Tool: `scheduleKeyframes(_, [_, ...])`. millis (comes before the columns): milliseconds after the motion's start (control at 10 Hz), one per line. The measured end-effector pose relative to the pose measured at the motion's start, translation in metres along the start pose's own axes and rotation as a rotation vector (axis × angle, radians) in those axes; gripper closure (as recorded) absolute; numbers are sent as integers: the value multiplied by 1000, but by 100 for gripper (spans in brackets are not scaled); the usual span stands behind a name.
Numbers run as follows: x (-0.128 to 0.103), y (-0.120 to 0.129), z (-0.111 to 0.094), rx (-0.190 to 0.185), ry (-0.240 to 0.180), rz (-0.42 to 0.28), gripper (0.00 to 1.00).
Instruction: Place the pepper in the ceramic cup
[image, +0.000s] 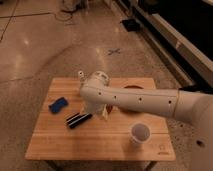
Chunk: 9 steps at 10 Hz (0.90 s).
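The white ceramic cup (140, 133) stands upright on the wooden table (55, 145), near its front right. My gripper (103, 114) hangs at the end of the white arm (135, 100) and points down well above the table's middle. It is to the left of the cup and well apart from it. A small reddish patch shows right by the gripper, and I cannot tell whether it is the pepper. No pepper shows clearly elsewhere on the table.
A black striped block (79, 120) lies just left of the gripper. A blue object (58, 104) lies at the left. A small clear bottle with a white cap (80, 75) stands at the back. An orange bowl (131, 88) is partly hidden behind the arm.
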Motion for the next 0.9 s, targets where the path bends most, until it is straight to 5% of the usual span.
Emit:
scheduleKeyframes(500, [2, 0, 2, 1, -2, 2, 20])
scheduleKeyframes(900, [46, 28, 26, -5, 2, 56, 20])
